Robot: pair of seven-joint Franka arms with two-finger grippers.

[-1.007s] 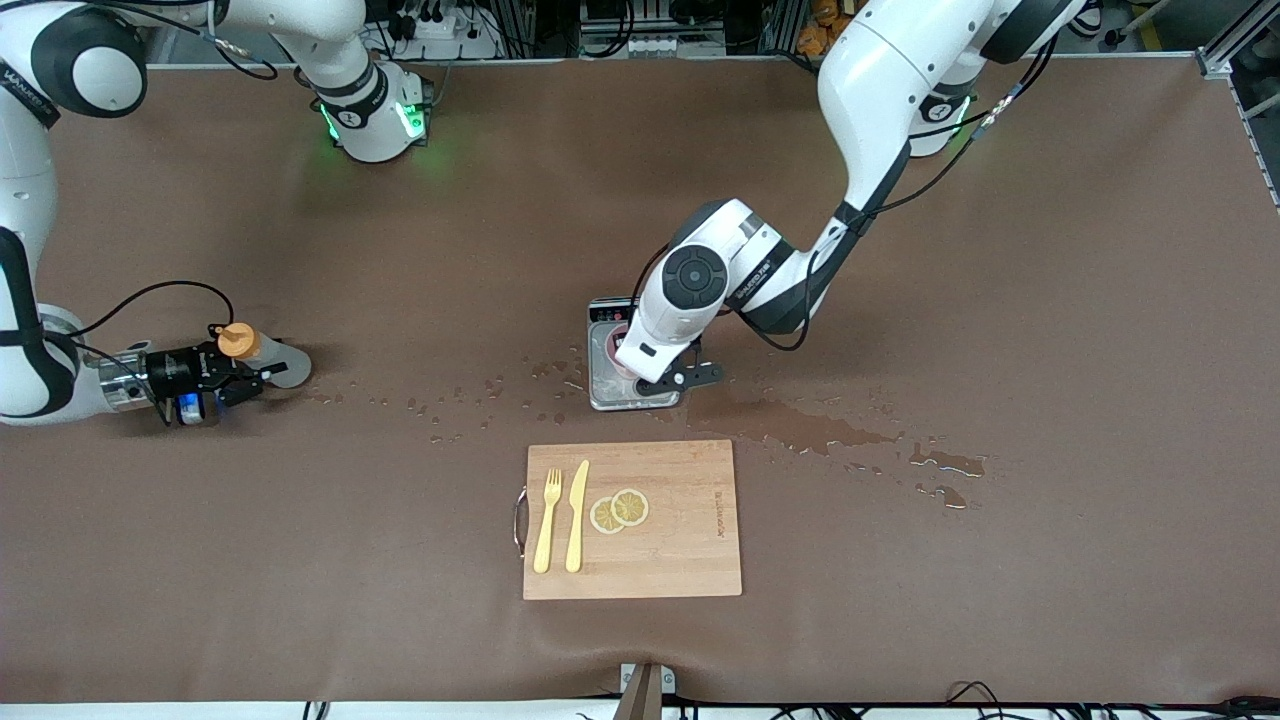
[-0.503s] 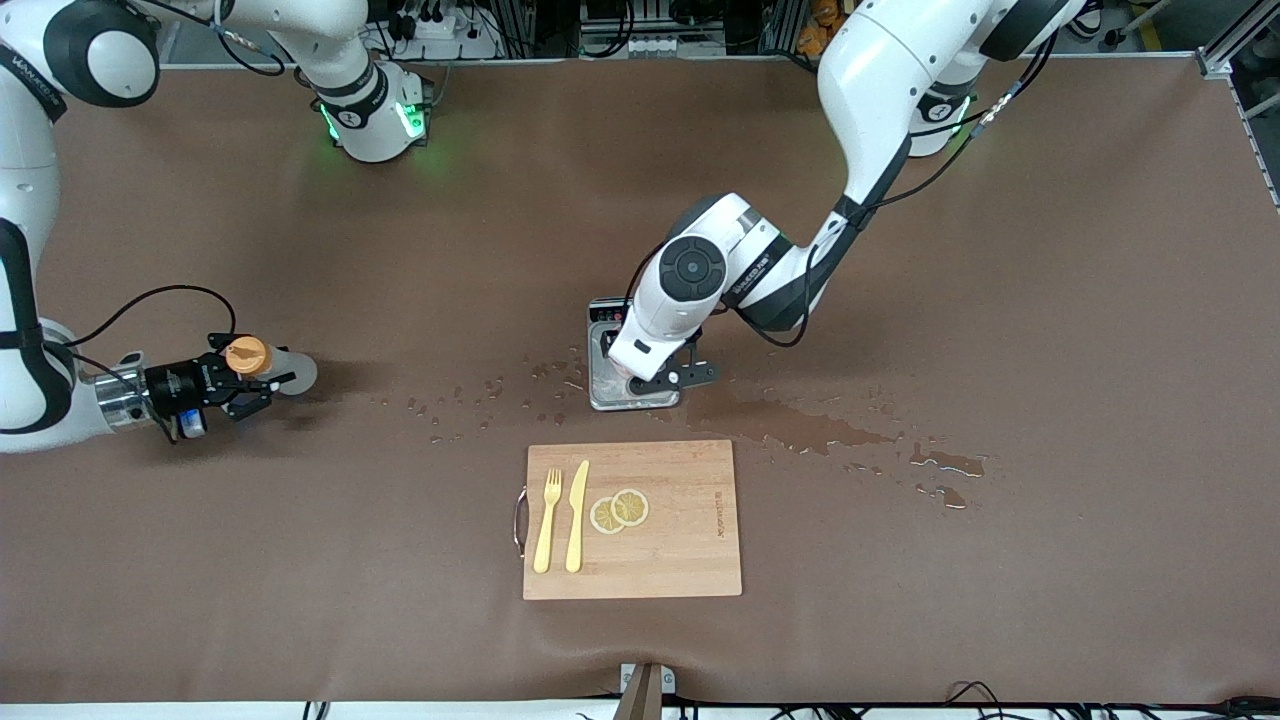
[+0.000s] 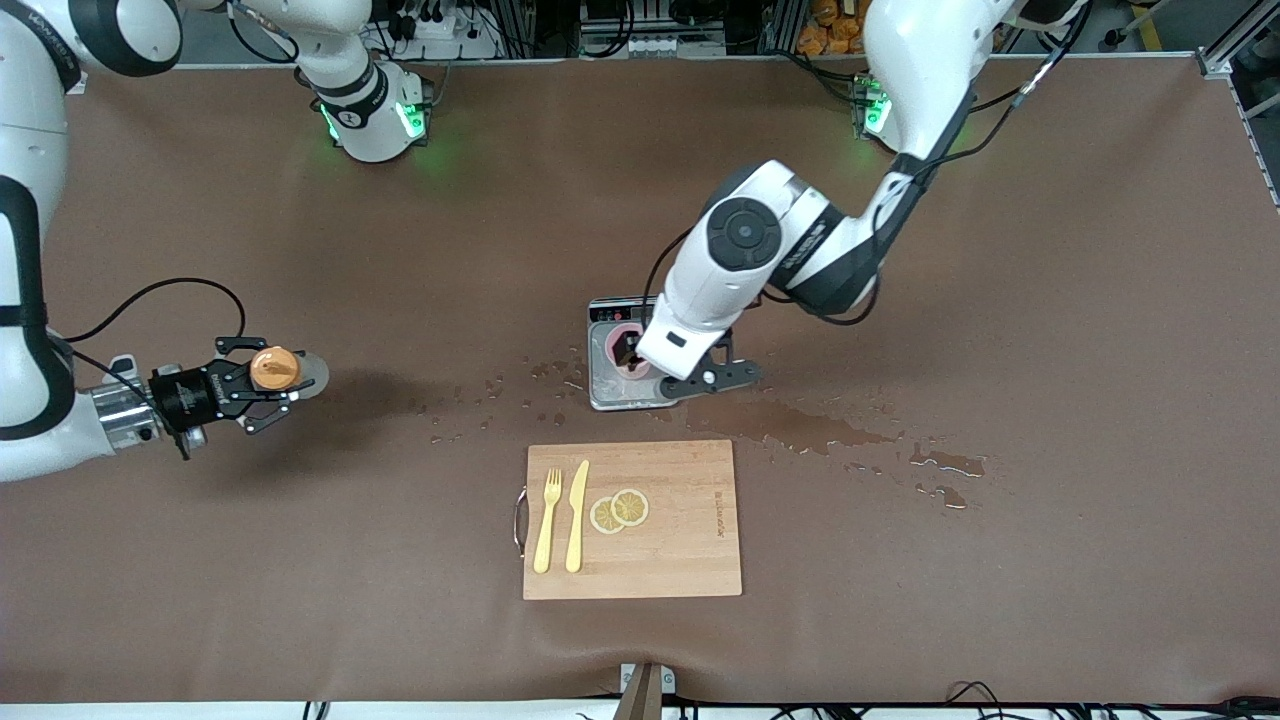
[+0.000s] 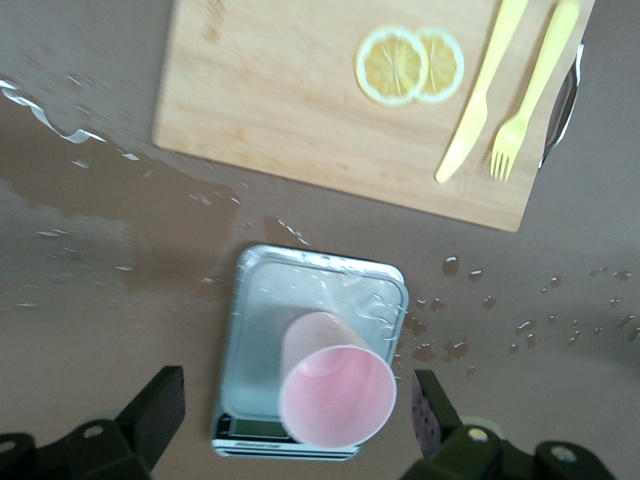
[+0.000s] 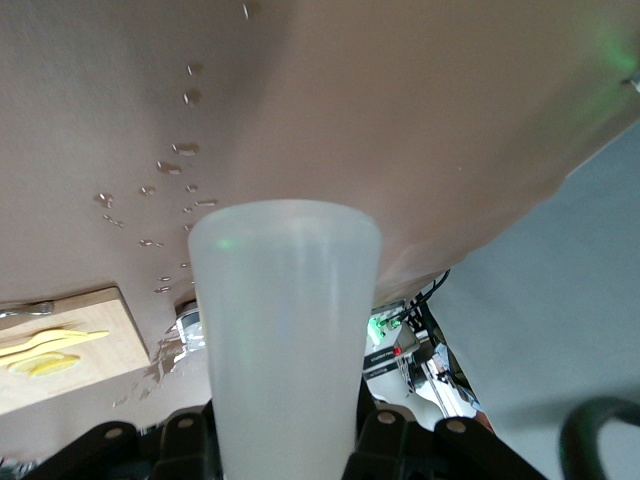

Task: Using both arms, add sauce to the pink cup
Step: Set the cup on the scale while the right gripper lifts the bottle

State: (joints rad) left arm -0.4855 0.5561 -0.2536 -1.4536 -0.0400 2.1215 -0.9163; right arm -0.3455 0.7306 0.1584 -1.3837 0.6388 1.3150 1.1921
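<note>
While the sauce is up in the air and the cup is no longer gripped, we set the scene down line by line.

Right gripper [image 3: 262, 389]: we see it over bare table at the right arm's end, its fingers closed on the sauce [image 3: 285, 369], whose orange cap faces up at the front camera; in the right wrist view the whitish body [image 5: 285, 330] fills the space between the pads.

Left gripper [image 3: 668, 377]: we see it above the scale [image 3: 606, 392] near the table's middle, fingers spread wide and holding nothing; in the left wrist view its two fingertips [image 4: 160, 408] stand either side of the cup, clear of it.

Pink cup [image 4: 335, 385]: it stands upright on the scale's steel tray, at the display end, mostly hidden under the left wrist in the front view.

Cutting board [image 3: 632, 518]: nearer the front camera than the scale, carrying a fork [image 3: 546, 520], a knife [image 3: 576, 515] and two lemon slices [image 3: 619, 509].

Spill [image 3: 800, 430]: we see a wet patch and droplets on the cloth beside the scale, toward the left arm's end.

Risk, cup: we judge the light cup could tip or skid on the wet tray if one finger meets it before the other.

Risk, bottle: we judge a hard squeeze in transit could spurt sauce short of the cup, which is well apart from it.

Risk, arms: we judge the two wrists could crowd over the scale.
</note>
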